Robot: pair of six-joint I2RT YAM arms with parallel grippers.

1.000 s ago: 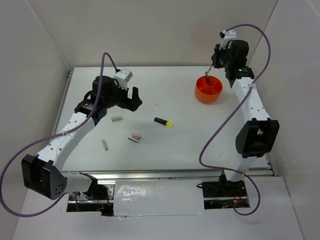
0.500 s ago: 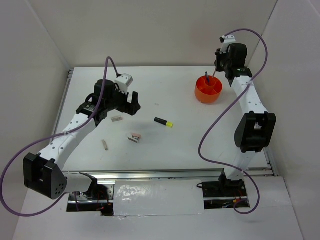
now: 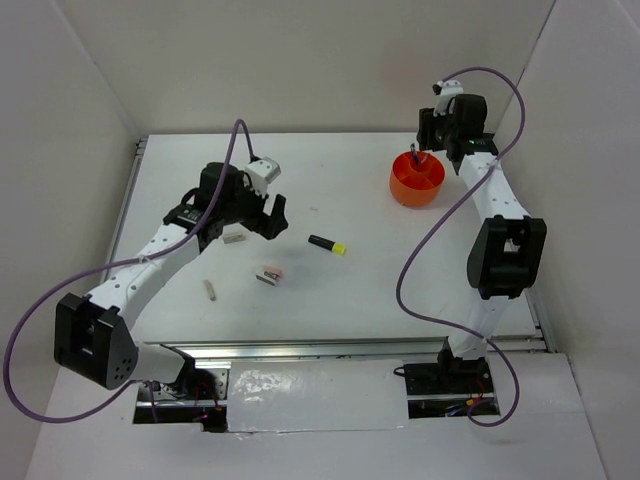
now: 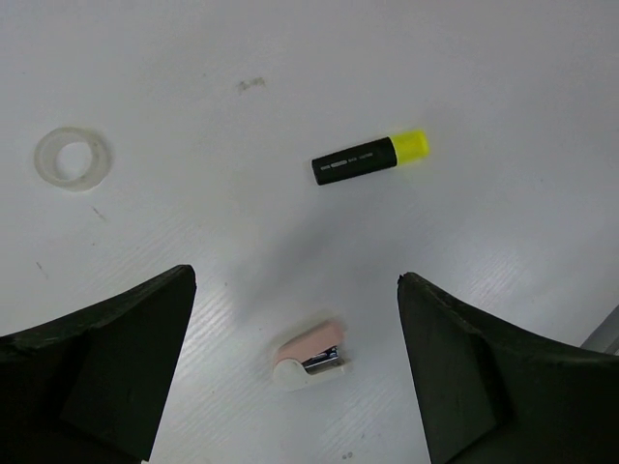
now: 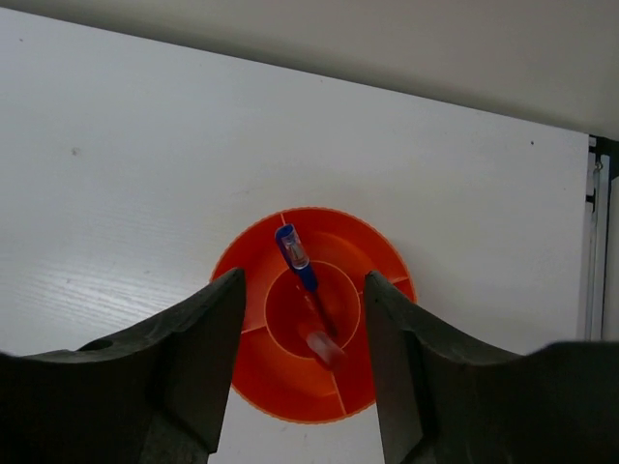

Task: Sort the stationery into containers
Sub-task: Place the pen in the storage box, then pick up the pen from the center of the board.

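1. Over the table (image 3: 360, 300), seen from above, the orange tub (image 3: 417, 190) sits toward 1 o'clock, with a blue pen (image 3: 413, 153) and a pink-red pen standing up out of it. The right gripper (image 3: 427, 135) hangs just above those pens. The left gripper (image 3: 268, 213) hovers toward 10 o'clock, among the loose pieces. A grey block (image 3: 234, 238) lies just beside it and a beige block (image 3: 210, 290) lies out toward 8 o'clock.

2. From the left wrist, the jaws are spread wide and hold nothing. The pink-and-white stapler (image 4: 309, 353) lies between them at 6 o'clock. The black marker (image 4: 368, 159) lies at 1 o'clock with its yellow cap outward, and the white ring (image 4: 73, 159) at 10 o'clock. I'd guess the arm comes down to the black marker, the piece it frames best.

3. From the right wrist, the fingers stand apart on either side of the tub and pinch nothing. The blue pen leans in the round middle compartment, its upper end tipped toward 11 o'clock. The open jaws suggest the pink-red pen is delivered. A straight lift would avoid knocking the pens over.
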